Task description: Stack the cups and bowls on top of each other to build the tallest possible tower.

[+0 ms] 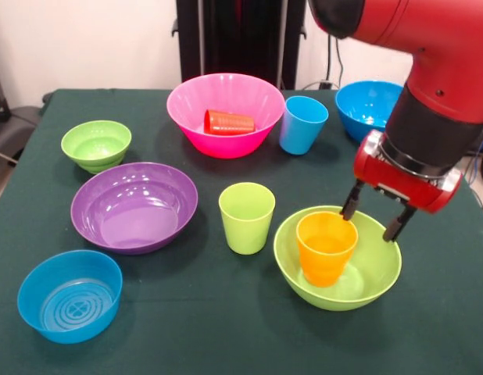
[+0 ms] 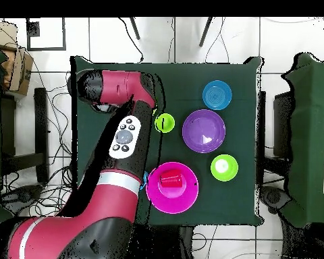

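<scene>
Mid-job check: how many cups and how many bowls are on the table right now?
Cups: 4 – orange cup, red cup, light blue cup, lime green cup.
Bowls: 6 – pink bowl, purple bowl, two lime green bowls, two blue bowls.
Total: 10.

Arm (image 1: 429, 70): upper part cut off by the top and right edges of the front view.
Blue bowl (image 1: 366, 105): right side hidden behind the arm at upper right.
Overhead view: arm (image 2: 117, 135) covers the left of the table, hiding gripper, orange cup and its bowl.
</scene>
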Available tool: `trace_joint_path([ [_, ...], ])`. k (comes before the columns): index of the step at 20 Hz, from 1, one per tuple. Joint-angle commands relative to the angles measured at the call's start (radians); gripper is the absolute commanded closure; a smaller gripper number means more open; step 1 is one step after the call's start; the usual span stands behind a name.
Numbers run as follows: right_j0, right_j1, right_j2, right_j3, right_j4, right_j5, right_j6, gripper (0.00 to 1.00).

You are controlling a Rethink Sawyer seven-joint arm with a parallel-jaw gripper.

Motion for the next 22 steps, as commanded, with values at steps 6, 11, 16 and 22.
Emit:
trace_joint_path([
  [6,-0.028,-0.16,0.133,0.128,-0.072,0.052,-0.168,0.0],
  [11,-0.004,-0.29,0.129,0.329,-0.104,0.021,-0.21,0.0],
  [16,0.03,-0.373,0.129,0.472,-0.147,-0.025,-0.208,0.0],
  [22,-0.002,-0.453,0.22,0.684,-0.141,-0.244,-0.188,0.0],
])
